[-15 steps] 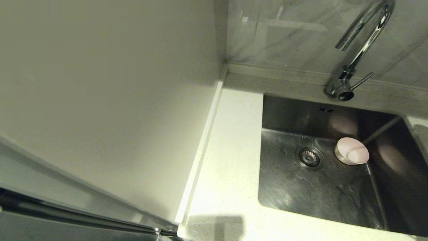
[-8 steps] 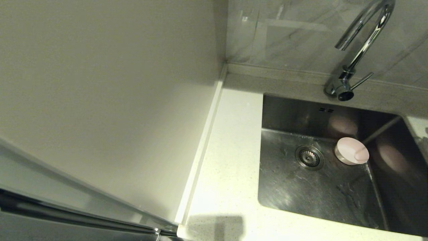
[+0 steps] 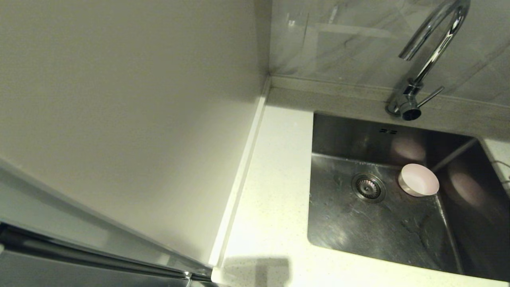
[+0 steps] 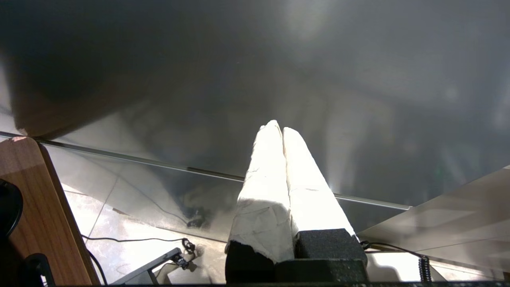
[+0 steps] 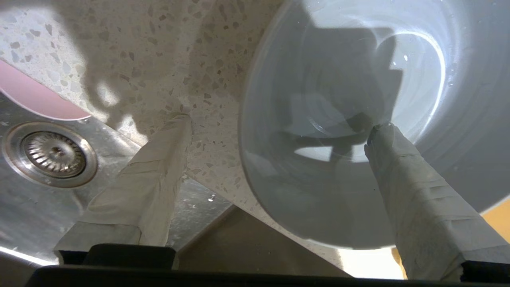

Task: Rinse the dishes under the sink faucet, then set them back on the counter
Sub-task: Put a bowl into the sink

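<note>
Right wrist view: right gripper [image 5: 279,131] hangs over the counter [image 5: 159,48] at the sink's edge, fingers [image 5: 414,187] spread wide, one inside the grey-blue bowl [image 5: 346,99] and one outside its rim. Not clamped yet.
Bowl handling: looks like a light, stiff, glossy dish, and there are water drops inside, so I'd guess slick. Pinching the rim wall looks like the only real hold; squeeze off-centre and it'll probably tip.
What's in it: nothing but a few droplets.
Yellow thing: just a sliver [image 5: 494,223] past the grey-blue one, can't tell much.
Left gripper [image 4: 279,127]: parked low, away from the sink, fingers pressed together, holding nothing.
Sink [image 3: 358,239]: pink bowl [image 3: 418,180] sits upright on the basin floor, just beside the drain strainer [image 3: 368,187], looks empty.
Faucet [image 3: 434,52]: at the far ledge, no water visibly running.
</note>
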